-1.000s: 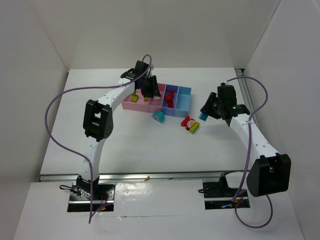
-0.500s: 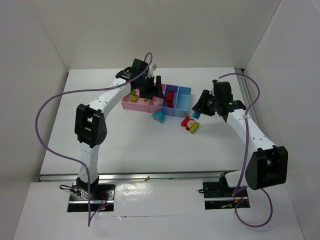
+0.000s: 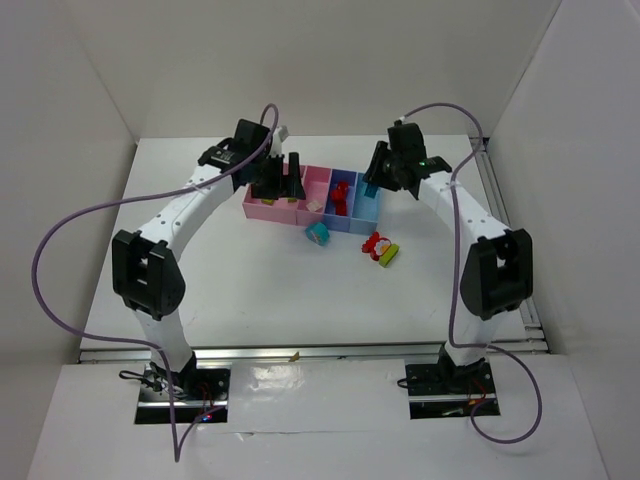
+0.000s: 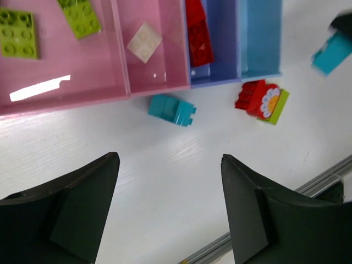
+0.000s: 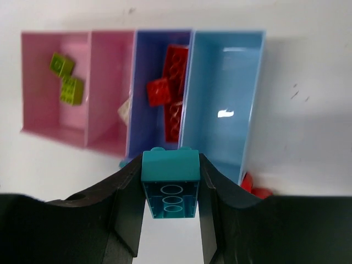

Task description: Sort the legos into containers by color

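Lying in containers [image 5: 221, 71], green, white, red legos [image 5: 175, 69]

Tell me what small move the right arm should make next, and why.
Probably shift the right gripper a little further over the light blue bin, then release. It is shut on a cyan brick hanging just short of that bin, near its divider with the periwinkle bin. The light blue bin looks empty; red bricks lie in the periwinkle one.
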